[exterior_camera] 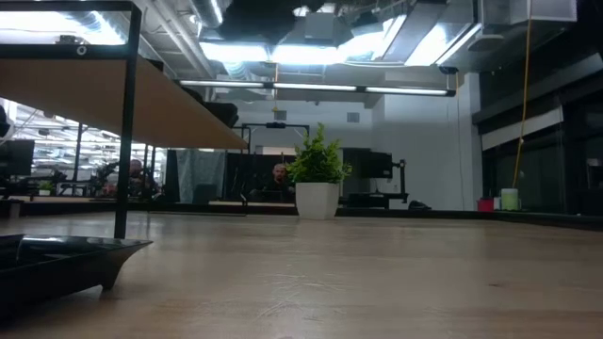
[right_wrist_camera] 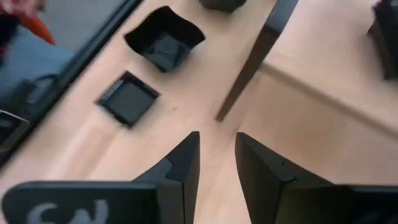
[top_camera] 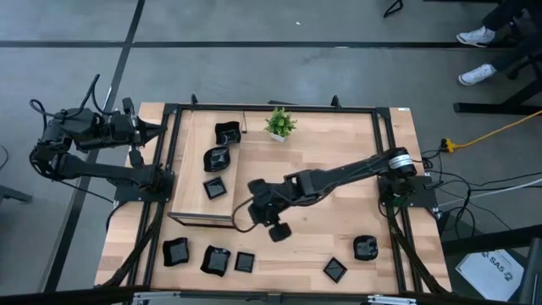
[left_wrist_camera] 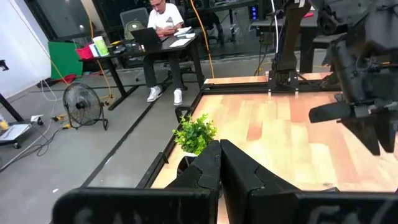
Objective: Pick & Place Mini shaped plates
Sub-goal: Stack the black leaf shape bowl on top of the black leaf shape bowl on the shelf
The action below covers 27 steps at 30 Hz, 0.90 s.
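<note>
Seated person (left_wrist_camera: 163, 25) beyond left wrist

Light wooden table (top_camera: 339, 237) with a black metal frame (top_camera: 271, 108) along its edges. A raised wooden platform (top_camera: 196, 182) occupies the nine o'clock side, bearing three small black plates (top_camera: 217, 158). A potted plant (top_camera: 279, 124) stands at twelve o'clock. Along the six o'clock edge lie three black dishes (top_camera: 210, 257) toward seven o'clock and two more (top_camera: 351, 258) toward five.
</note>
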{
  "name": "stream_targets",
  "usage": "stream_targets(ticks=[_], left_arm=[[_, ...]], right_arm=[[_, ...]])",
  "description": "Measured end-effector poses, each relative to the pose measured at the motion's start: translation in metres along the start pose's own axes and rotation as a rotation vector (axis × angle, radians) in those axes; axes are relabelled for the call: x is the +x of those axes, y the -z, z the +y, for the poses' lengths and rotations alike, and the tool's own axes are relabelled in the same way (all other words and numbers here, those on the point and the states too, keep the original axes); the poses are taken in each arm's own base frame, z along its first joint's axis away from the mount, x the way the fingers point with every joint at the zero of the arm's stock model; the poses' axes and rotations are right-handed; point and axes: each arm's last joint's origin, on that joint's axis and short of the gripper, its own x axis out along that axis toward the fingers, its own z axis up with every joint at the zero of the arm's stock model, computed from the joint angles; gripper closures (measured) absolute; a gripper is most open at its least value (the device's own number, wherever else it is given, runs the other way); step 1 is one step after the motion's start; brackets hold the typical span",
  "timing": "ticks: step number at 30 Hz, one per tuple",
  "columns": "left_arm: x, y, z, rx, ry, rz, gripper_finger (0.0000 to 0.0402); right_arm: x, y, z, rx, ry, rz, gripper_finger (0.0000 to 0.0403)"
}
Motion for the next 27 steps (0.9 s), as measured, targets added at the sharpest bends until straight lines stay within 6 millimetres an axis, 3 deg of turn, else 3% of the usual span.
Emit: stream_targets(ticks=[6,18,27], left_arm=[[0.000,0.000,0.000,0.000,0.000,0.001,0.0398],[0.000,0.000,0.000,0.000,-0.001,0.000,0.0398],[0.000,0.000,0.000,0.000,0.000,0.000,0.0398]], right_arm=[[-0.013,0.008,0.029,0.068,-0.046,0.049,0.0302],[-0.011,0.040,0.086,0.152,-0.001,0.062,0.0302],[-0.002,0.053,0.098,0.215,-0.015,0.063,0.0302]])
